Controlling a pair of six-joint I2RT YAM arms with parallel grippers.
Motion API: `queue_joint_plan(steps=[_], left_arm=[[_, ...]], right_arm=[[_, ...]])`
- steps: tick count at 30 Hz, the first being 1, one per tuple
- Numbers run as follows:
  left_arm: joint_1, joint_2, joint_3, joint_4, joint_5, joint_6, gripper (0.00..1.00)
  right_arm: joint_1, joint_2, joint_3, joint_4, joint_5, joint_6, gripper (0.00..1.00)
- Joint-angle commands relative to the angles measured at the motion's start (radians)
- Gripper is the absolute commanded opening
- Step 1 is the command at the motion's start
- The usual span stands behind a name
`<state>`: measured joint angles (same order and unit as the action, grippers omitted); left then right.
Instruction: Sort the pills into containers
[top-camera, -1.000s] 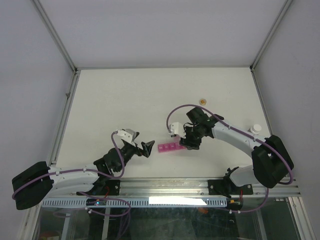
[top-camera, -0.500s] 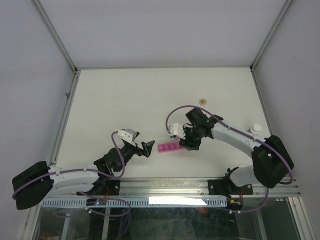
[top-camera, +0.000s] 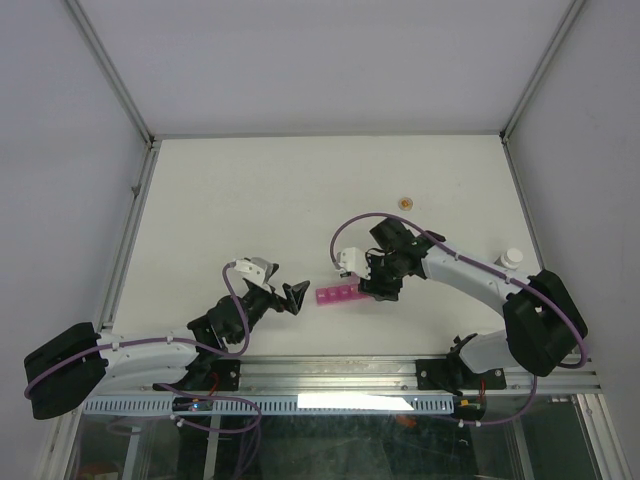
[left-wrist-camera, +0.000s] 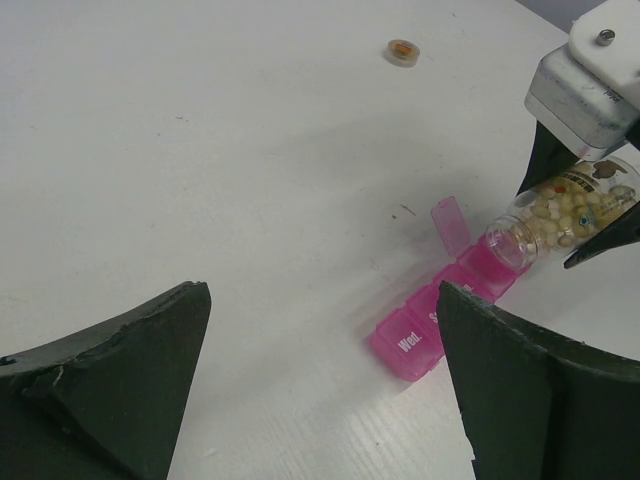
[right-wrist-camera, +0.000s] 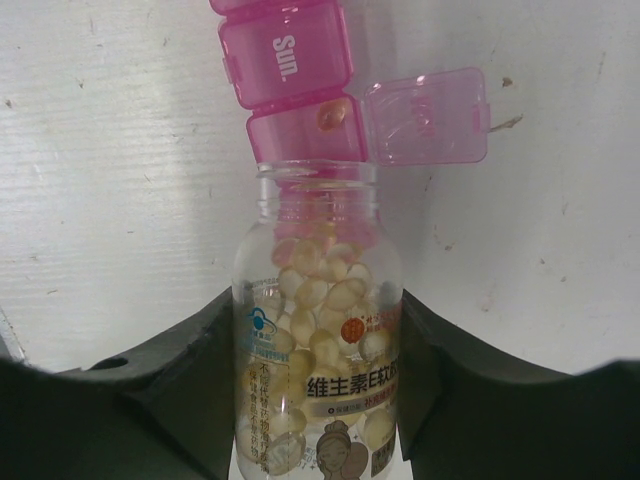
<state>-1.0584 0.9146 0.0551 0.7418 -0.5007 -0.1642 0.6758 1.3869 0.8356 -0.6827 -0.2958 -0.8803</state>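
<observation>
The containers (top-camera: 338, 294) are a magenta strip of lidded compartments lying on the white table. The end compartment's lid (right-wrist-camera: 428, 115) stands open, and one amber pill (right-wrist-camera: 331, 115) lies inside. My right gripper (right-wrist-camera: 318, 335) is shut on a clear pill bottle (right-wrist-camera: 318, 300) full of pale yellow capsules. The bottle is tipped over with its open mouth right at the open compartment. The left wrist view shows the same bottle (left-wrist-camera: 560, 215) over the containers (left-wrist-camera: 440, 320). My left gripper (top-camera: 295, 297) is open and holds nothing, just left of the strip.
A small round cap (top-camera: 405, 202) lies farther back on the table, also seen as a cap (left-wrist-camera: 402, 52) in the left wrist view. A small white object (top-camera: 511, 258) stands by the right wall. Metal frame rails border the table.
The right gripper with the bottle has stayed in place at the strip. The left arm has held still.
</observation>
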Motion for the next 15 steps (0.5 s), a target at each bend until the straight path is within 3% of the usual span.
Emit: queue_joint_plan(steps=[1,15], left_arm=[[0.009,-0.012,0.014,0.051,-0.015,0.009,0.99],[0.009,-0.010,0.015,0.050,-0.015,0.009,0.99]], right_arm=[[-0.002,0.000,0.022,0.014,-0.018,0.015,0.00],[0.019,-0.028,0.014,0.002,-0.012,0.034,0.00]])
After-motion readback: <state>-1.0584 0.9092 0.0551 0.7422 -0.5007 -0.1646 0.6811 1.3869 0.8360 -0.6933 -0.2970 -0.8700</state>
